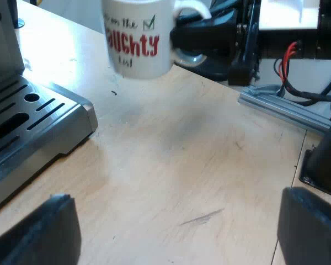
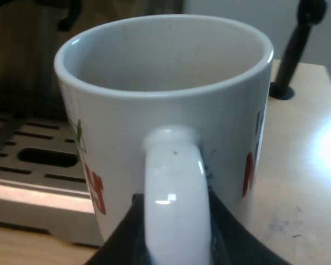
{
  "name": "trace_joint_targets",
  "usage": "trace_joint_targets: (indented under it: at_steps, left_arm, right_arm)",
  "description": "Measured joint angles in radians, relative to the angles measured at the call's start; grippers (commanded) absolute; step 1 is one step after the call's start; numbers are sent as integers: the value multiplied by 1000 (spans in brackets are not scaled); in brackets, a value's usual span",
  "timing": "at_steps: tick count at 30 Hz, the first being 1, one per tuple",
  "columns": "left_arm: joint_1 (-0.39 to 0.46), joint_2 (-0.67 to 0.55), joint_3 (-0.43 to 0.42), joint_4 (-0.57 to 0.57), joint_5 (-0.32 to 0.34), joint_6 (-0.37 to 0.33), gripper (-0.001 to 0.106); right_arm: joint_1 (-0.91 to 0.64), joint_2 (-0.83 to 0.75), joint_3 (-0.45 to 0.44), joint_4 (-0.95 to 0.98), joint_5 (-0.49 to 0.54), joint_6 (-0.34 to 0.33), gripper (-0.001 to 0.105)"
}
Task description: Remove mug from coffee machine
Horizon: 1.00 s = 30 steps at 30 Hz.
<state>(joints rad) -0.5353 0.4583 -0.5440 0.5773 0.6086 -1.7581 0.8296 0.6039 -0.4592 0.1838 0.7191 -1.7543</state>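
Note:
A white mug (image 1: 135,41) with red lettering hangs in the air above the wooden table, just off the espresso machine's drip tray (image 1: 38,121). My right gripper (image 1: 179,41) holds it by the handle. In the right wrist view the mug (image 2: 165,83) is upright and looks empty, and its handle (image 2: 174,204) sits between the black fingers (image 2: 121,237) of my right gripper (image 2: 174,221), which is shut on it. My left gripper (image 1: 176,237) hovers low over the bare table, open, with nothing between its widely spread fingers (image 1: 49,232).
The slotted metal drip tray (image 2: 38,160) lies just behind the mug. An aluminium rail (image 1: 287,107) and a black arm base (image 1: 323,165) stand at the table's edge. A thin black post (image 2: 292,55) rises from the table beyond the mug.

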Motion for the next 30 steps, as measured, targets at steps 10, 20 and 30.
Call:
trace_joint_targets:
  at_steps: [10,20,30]
  left_arm:
    - [0,0,0,0,0,0,87]
    - [0,0,0,0,0,0,87]
    - [0,0,0,0,0,0,87]
  right_arm:
    - [-128,0,0,0,27,10,0]
    - [-372,44,0,0,-211,94,0]
    - [-406,237,0,-50,-283,96,0]
